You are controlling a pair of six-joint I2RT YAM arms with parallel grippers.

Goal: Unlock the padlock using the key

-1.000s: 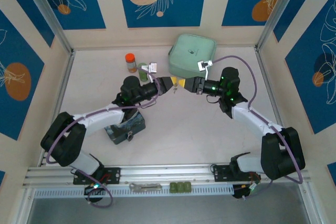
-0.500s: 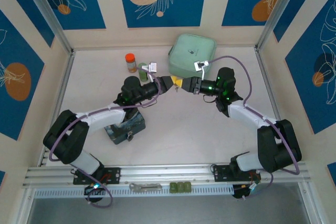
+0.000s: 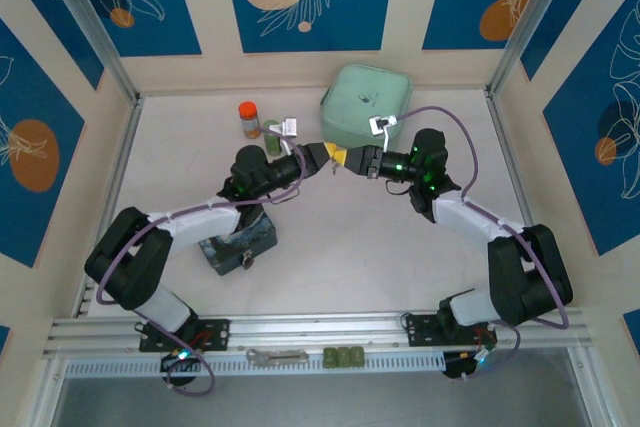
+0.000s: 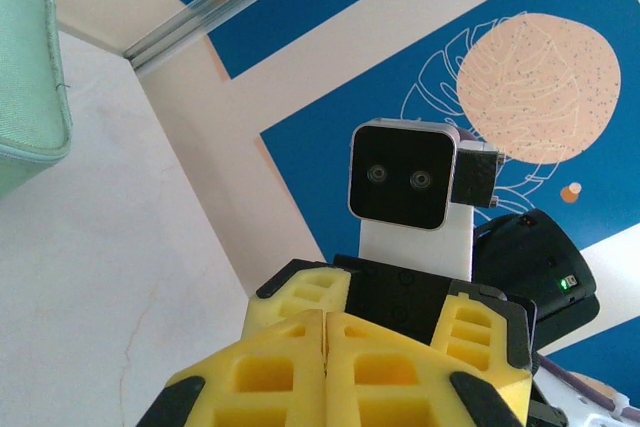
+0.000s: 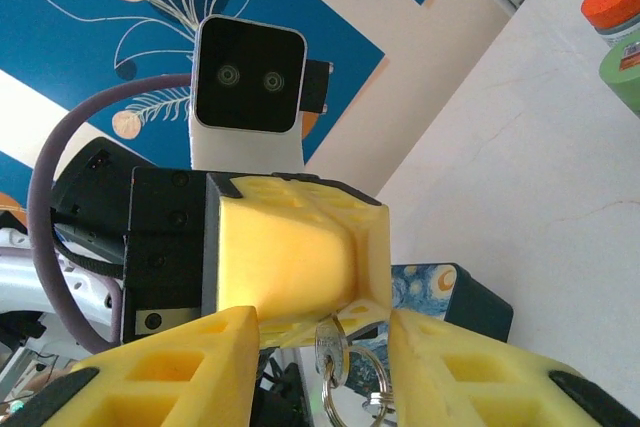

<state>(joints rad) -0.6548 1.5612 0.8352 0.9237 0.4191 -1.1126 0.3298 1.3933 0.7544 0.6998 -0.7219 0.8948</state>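
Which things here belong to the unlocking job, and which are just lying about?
Job in hand:
the key, pinched by the left gripper
the right gripper, open either side of it

Lying about:
mint case
orange-capped jar
starry tin
flat tool

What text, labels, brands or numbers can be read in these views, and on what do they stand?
No text here can be read.
Dark logo mark on the lid of the mint-green case: too small to read.
Label on the orange-capped jar: too small and blurred to read.
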